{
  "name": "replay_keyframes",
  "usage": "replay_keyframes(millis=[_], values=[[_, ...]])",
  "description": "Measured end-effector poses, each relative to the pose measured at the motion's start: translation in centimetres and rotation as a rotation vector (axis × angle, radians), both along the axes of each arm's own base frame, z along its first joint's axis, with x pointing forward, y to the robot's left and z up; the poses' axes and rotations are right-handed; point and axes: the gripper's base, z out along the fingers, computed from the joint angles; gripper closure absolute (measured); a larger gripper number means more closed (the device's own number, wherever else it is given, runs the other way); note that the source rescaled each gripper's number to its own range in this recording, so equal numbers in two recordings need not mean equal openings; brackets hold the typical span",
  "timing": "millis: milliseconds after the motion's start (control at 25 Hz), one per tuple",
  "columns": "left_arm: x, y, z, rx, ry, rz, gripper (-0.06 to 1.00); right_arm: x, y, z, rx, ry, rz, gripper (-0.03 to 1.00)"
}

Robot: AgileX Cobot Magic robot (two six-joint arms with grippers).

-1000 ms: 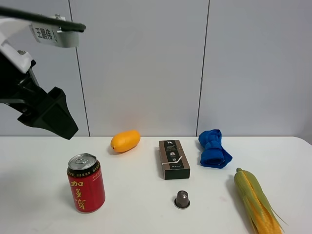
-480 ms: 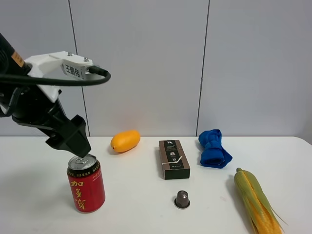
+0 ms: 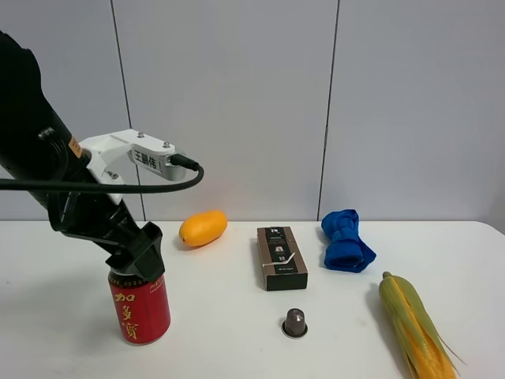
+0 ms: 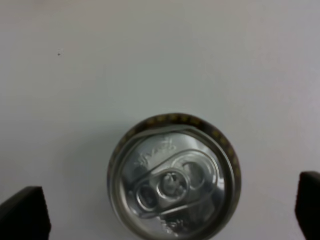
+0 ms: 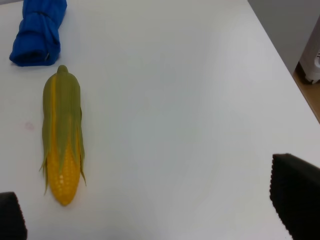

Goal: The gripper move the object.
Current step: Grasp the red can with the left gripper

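Observation:
The red drink can (image 3: 142,312) with gold characters stands upright at the front left of the white table. My left gripper (image 3: 139,257), a black claw on a thick black arm with a white labelled box, hangs right over the can's top and hides it in the exterior view. In the left wrist view the silver pull-tab top (image 4: 173,180) lies between the two wide-apart fingertips (image 4: 22,212), which stand clear of the can on both sides. My left gripper (image 4: 166,207) is open. My right gripper (image 5: 152,210) is open and empty above bare table.
An orange mango (image 3: 203,227) lies behind the can. A dark flat box (image 3: 281,257), a small capsule (image 3: 295,322), a blue cloth (image 3: 346,240) and a corn cob (image 3: 417,325) lie to the right. The table's right edge (image 5: 280,55) is near the right gripper.
My left arm has come down and to the right, from high at the left to right over the can's top. The can and the other things have not moved.

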Motion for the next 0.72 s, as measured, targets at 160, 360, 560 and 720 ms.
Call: replay_keyframes(millis=[160,360,560,720], values=[[0.3,-0.2,-1.0,0.007,0.018,0.002,-0.05,0.0,0.0,0.0,0.000,0.000,0.000,-0.03],[1.0,-0.5,-2.2,0.000,0.003,0.004,-0.05,0.0,0.0,0.0,0.000,0.000,0.000,-0.03],[1.4,-0.7,-3.2,-0.004,0.001,0.012,-0.05,0.0,0.0,0.0,0.000,0.000,0.000,-0.03],[1.4,-0.7,-3.3,-0.002,0.006,0.012,-0.05,0.0,0.0,0.0,0.000,0.000,0.000,-0.03]])
